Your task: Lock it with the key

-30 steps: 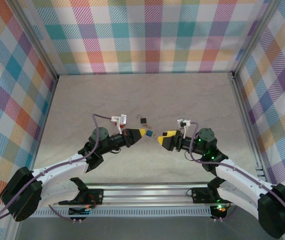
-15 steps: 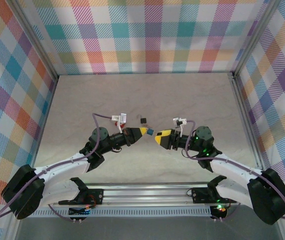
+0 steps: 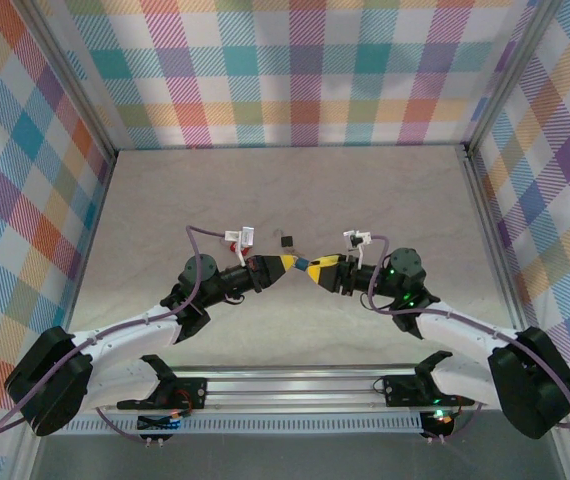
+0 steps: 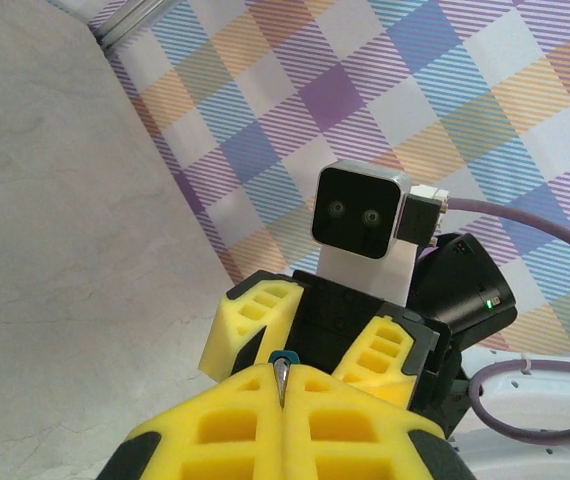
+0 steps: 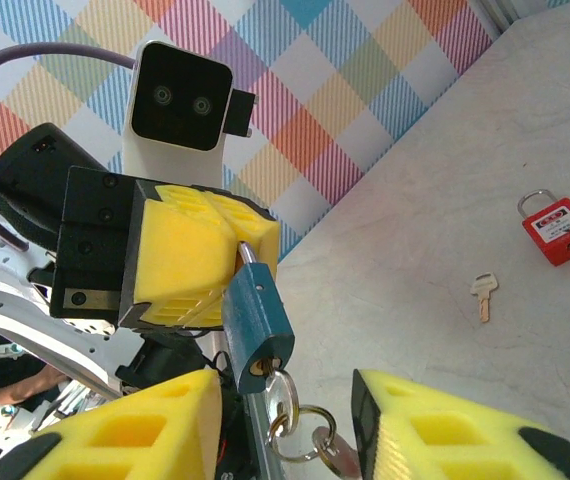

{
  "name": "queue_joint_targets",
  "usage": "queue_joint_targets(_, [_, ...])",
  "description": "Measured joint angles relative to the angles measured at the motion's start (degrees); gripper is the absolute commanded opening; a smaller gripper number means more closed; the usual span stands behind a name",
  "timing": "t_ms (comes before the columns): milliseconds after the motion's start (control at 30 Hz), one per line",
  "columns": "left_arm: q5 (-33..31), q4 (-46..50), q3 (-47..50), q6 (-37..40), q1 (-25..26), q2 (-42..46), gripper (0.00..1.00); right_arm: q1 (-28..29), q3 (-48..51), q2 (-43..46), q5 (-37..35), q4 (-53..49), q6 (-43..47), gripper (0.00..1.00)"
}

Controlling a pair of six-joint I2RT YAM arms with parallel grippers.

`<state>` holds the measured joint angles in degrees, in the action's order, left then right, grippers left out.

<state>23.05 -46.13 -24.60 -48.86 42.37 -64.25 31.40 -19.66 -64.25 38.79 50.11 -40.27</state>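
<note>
My left gripper [image 3: 293,264] is shut on the silver shackle [image 4: 281,378] of a small blue padlock [image 5: 257,320] and holds it up above the table. The key [image 5: 285,392] sticks out of the keyhole in the padlock's bottom, with a ring and a second key hanging from it. My right gripper [image 5: 283,402] faces the left one tip to tip. Its yellow pads [image 5: 165,430] stand on either side of the key with a gap on both sides, so it is open and touches nothing.
A red padlock [image 5: 561,228] lies on the table with a loose key [image 5: 482,295] beside it. A small black padlock [image 3: 287,240] sits just behind the two grippers. Checked walls enclose the table on three sides.
The right gripper has moved left up to the left gripper, and its jaws have narrowed around the key. The left arm has held still with the padlock.
</note>
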Motion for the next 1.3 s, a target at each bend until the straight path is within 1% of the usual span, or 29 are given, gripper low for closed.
queue_joint_targets(300, [0.0, -0.59, 0.09, -0.02, 0.0, -0.15, 0.0, 0.0, -0.33, -1.33, 1.38, 1.4, -1.05, 0.28])
queue_joint_targets(833, [-0.04, -0.76, 0.79, -0.46, 0.0, -0.15, 0.0, 0.0, -0.35, -1.33, 1.81, 2.25, -1.4, 0.14])
queue_joint_targets(967, [-0.17, -0.96, 0.79, -0.7, -0.02, -0.13, 0.0, 0.0, -0.35, -1.33, 2.43, 2.93, -1.7, 0.07])
queue_joint_targets(1033, [-0.26, -0.98, 0.87, -0.87, -0.02, -0.13, 0.0, -0.24, -0.35, -1.31, 2.54, 3.34, -1.86, 0.0])
queue_joint_targets(1300, [-0.52, -1.64, 1.44, -0.92, -0.02, -0.02, 0.0, -0.31, -0.35, -1.31, 2.78, 3.5, -2.4, 0.0])
